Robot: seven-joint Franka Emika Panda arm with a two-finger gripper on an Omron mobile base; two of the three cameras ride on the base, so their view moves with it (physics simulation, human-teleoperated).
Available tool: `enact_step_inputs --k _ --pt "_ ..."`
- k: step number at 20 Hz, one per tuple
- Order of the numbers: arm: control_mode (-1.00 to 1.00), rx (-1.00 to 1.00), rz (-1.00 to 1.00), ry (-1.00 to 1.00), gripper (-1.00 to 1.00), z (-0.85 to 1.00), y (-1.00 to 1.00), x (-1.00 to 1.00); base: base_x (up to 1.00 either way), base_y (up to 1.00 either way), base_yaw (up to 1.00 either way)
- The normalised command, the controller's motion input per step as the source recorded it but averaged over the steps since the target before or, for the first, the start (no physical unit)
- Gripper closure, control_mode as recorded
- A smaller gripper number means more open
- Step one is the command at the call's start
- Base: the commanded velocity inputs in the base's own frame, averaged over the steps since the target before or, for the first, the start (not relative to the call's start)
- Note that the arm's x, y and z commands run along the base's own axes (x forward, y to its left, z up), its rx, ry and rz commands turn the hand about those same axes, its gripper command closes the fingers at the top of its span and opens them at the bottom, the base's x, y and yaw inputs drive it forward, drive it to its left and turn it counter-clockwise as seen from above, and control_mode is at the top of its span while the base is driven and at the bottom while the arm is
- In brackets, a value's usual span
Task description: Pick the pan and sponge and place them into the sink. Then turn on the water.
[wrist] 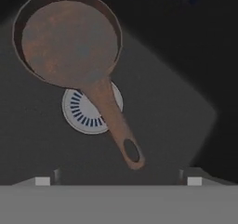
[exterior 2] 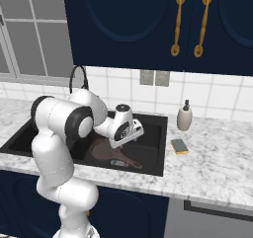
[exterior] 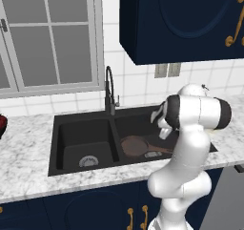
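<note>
Down in the right basin of the sink (exterior: 66,129) lies the pan (exterior: 135,144), flat on the black floor, its handle running out toward the front wall and crossing over the round silver drain (wrist: 79,111). From the hand camera the pan (wrist: 67,42) sits upper left, handle slanting down to the right, hanging hole at its tip. The claw (wrist: 118,181) hovers above that basin, well clear of the pan, fingertips (wrist: 42,181) wide apart and holding nothing. From the right side the claw (exterior 2: 132,133) hangs over the pan (exterior 2: 101,150), tilted down toward the basin. Over on the worktop (exterior 2: 217,168), right of the sink (exterior 2: 153,169), the sponge (exterior 2: 180,146) lies flat, just in front of the soap bottle (exterior 2: 185,116). Behind the divider stands the dark faucet (exterior: 109,88), and no stream comes from it. Left basin shows its own drain (exterior: 88,161).
</note>
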Motion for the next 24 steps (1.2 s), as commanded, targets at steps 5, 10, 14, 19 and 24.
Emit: enact_step_inputs --k 5,10,14,19,24 --pt "-1.00 0.05 -0.21 -0.04 -1.00 0.99 -0.01 -0.32 0.00 0.00 0.00" --pt "-1.00 0.02 -0.18 -0.03 -1.00 0.70 -0.12 -0.46 0.00 0.00 0.00" --pt "-1.00 0.00 -0.20 -0.08 -1.00 0.23 -0.27 -0.56 0.00 0.00 0.00" --pt "-1.00 0.00 -0.14 -0.09 -1.00 0.21 -0.35 -0.35 0.00 0.00 0.00" --pt "-1.00 0.00 -0.01 -0.04 -1.00 0.34 -0.37 -0.15 0.00 0.00 0.00"
